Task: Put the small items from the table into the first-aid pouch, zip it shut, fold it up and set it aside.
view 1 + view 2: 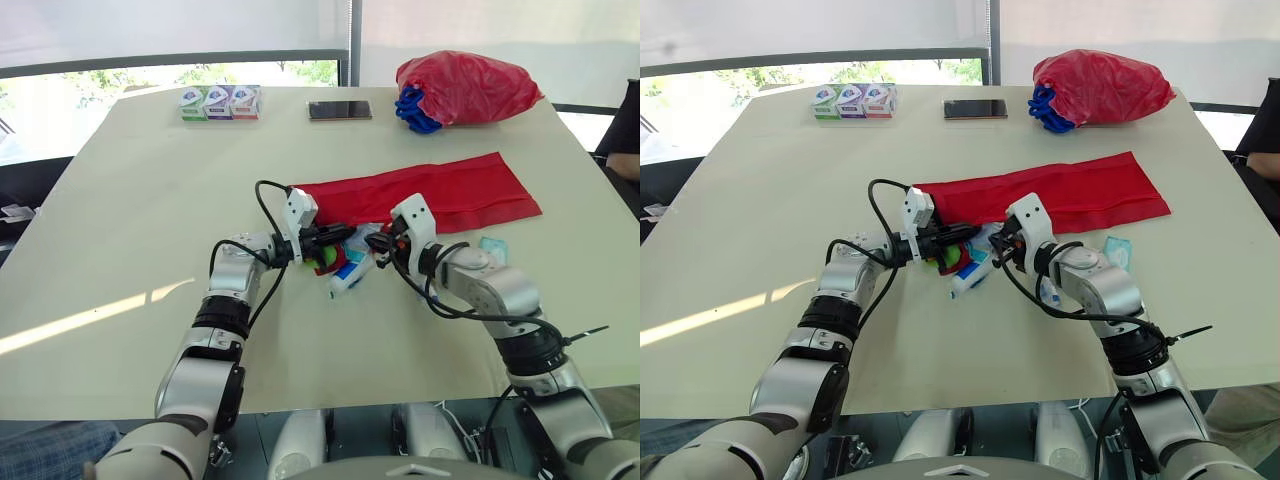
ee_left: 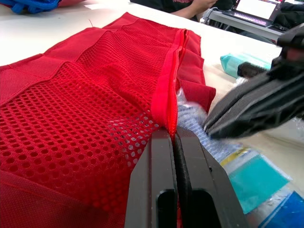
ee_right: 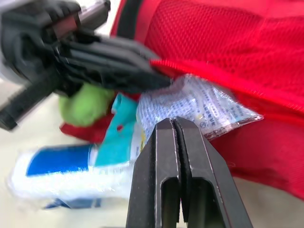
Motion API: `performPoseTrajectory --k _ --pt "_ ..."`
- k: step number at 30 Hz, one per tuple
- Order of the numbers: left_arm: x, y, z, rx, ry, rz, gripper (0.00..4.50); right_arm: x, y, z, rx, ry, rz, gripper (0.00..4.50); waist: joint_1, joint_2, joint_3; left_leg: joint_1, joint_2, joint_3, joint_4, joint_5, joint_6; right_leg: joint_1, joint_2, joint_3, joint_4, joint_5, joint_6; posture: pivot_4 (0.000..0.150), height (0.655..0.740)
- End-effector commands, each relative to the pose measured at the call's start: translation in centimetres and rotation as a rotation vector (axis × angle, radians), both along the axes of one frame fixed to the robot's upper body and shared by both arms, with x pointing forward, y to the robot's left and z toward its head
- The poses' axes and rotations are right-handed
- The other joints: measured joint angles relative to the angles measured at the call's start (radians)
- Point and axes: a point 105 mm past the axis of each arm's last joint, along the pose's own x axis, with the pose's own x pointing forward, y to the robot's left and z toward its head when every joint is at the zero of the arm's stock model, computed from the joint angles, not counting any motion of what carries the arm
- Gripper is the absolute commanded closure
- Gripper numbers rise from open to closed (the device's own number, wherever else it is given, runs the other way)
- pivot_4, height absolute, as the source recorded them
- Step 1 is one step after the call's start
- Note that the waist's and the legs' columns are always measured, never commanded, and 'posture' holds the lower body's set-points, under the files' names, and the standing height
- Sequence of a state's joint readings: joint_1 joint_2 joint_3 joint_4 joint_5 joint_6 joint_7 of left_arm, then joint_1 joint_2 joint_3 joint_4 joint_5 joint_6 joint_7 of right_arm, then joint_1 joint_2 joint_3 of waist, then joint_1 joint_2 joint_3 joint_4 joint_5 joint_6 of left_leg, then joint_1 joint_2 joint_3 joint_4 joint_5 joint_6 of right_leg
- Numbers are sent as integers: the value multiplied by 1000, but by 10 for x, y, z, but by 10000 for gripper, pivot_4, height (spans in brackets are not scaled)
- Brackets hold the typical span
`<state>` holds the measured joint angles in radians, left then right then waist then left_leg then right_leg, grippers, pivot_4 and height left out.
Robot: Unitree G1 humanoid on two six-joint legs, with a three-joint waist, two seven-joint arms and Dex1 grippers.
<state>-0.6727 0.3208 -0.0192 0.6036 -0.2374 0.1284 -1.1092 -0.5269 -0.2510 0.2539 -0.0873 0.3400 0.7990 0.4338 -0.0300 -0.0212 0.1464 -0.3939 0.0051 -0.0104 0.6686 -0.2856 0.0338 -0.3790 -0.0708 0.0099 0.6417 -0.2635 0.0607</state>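
Between both hands: pouch [image 1: 450, 195] mouth; rest of pouch flat on worktop [image 1: 150, 200] beyond them. Left hand [image 1: 345, 234] clamped tight on zip edge. Right hand [image 3: 174, 124] fingers together, tips at clear sachet [image 3: 199, 107]; real grip uncertain.

Risks:
- sachet slips off
- edge pulls free, mouth drops
- hands nearly touching, may collide

Under hands: green ball [image 1: 325, 262], tube [image 1: 347, 278], crowding mouth. Teal packet [image 1: 493, 247] outside right hand. Phone [image 1: 340, 110], red bag [image 1: 465, 88] far beyond, no obstacle.

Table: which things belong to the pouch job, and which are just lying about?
Job: pouch, clear packet, green item, blue-white tube, teal packet.
Lying about: phone, three boxes, red bag.
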Motion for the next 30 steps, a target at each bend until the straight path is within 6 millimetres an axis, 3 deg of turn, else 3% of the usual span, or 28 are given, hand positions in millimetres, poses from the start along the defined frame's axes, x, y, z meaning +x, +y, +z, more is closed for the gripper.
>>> performPoseTrajectory --k 1,10,22,30 --pt "0 -10 13 -7 -48 -44 45000 2 5 8 3 -30 16 44490 0 0 0 0 0 0 0 0 0 0 0 0 0 0 0 1500 7400" --pt "-3 -16 10 -4 -43 -66 45000 7 15 3 -10 -32 14 44490 1 0 0 0 0 0 0 0 0 0 0 0 0 0 0 1500 7400" --pt "-6 -20 9 3 -42 -86 45000 31 52 12 37 -76 4 44490 -5 0 0 0 -2 0 0 3 -5 0 0 0 1 0 0 1500 7400" --pt "-5 -20 9 1 -43 -84 45000 45 70 34 142 -188 -39 44490 -11 0 0 1 -1 0 0 3 -6 0 1 0 2 0 0 1500 7400"
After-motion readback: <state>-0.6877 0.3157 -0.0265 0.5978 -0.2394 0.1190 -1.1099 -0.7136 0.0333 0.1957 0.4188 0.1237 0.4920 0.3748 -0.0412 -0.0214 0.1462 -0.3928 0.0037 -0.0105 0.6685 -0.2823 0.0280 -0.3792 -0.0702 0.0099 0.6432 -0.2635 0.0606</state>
